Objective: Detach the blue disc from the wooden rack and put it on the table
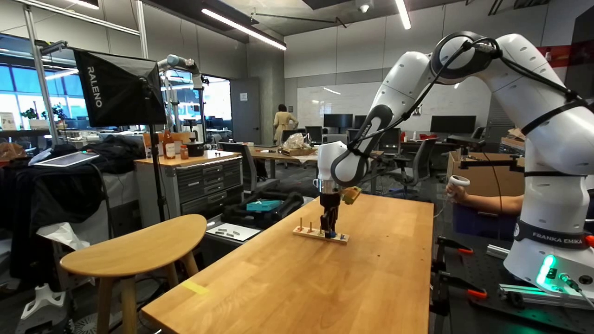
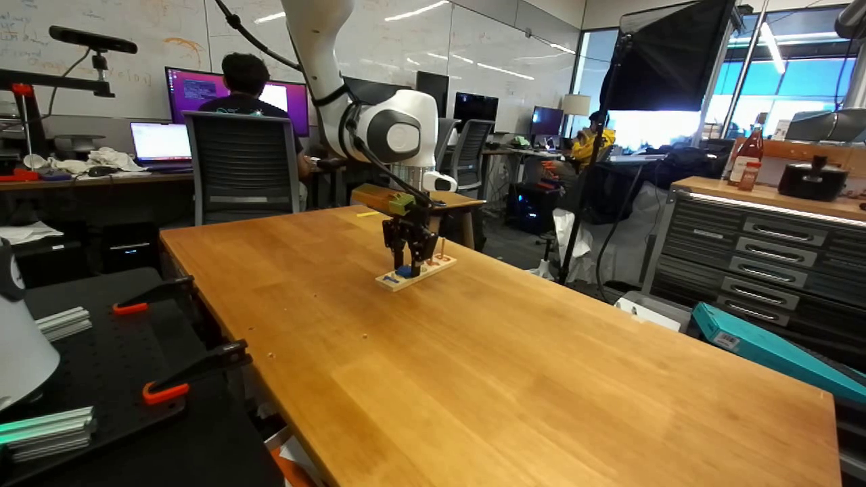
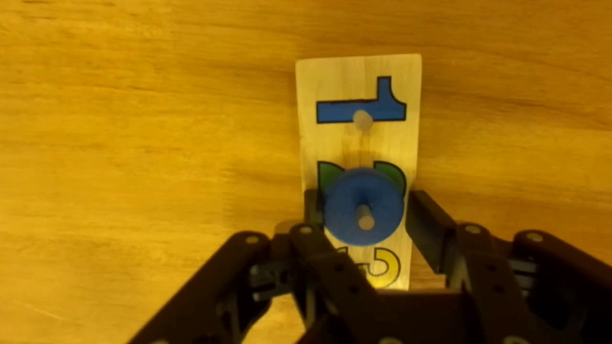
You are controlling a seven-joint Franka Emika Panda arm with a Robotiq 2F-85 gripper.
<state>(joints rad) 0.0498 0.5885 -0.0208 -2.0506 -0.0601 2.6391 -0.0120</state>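
The wooden rack (image 3: 334, 71) is a narrow board with upright pegs and painted numbers, lying on the table (image 1: 362, 278). It shows in both exterior views (image 1: 308, 233) (image 2: 394, 287). The blue disc (image 3: 344, 200) sits on the peg at the green number, which it partly covers; the peg's top sticks up through its hole. The disc also shows in an exterior view (image 2: 404, 272). My gripper (image 3: 364, 205) points down with one finger on each side of the disc. A thin gap shows at the right finger; contact on the left is unclear.
A bare peg (image 3: 363, 120) stands at the blue number 1 beside the disc. Further pegs (image 1: 310, 226) stand along the rack's other end. A wooden stool (image 1: 139, 250) stands beside the table. A softbox lamp (image 1: 118, 88) stands behind it.
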